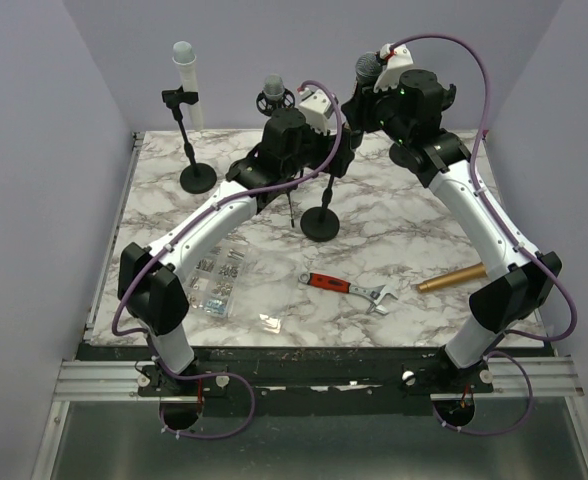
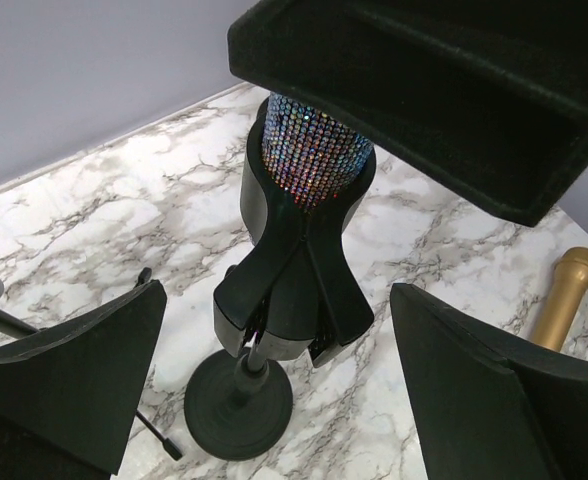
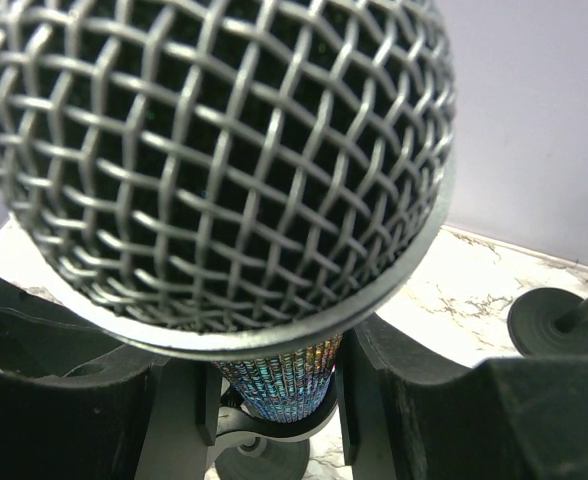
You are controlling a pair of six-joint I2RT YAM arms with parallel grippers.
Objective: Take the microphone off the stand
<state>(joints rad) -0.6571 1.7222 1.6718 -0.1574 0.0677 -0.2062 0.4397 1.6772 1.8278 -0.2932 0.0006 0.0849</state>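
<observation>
The microphone (image 2: 314, 150) sits in the clip (image 2: 289, 270) on the stand (image 2: 239, 405), not yet out. The right gripper (image 3: 274, 385) pinches its body; the left gripper (image 2: 279, 295) is spread wide around the clip.

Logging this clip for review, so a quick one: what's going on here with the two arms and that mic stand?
The right gripper is closed on the sparkly microphone just below its mesh head, while the mic's body sits in the clip of the stand. The left gripper is open, with its fingers on either side of the clip and not touching it. The microphone is not yet out of the stand.
</observation>
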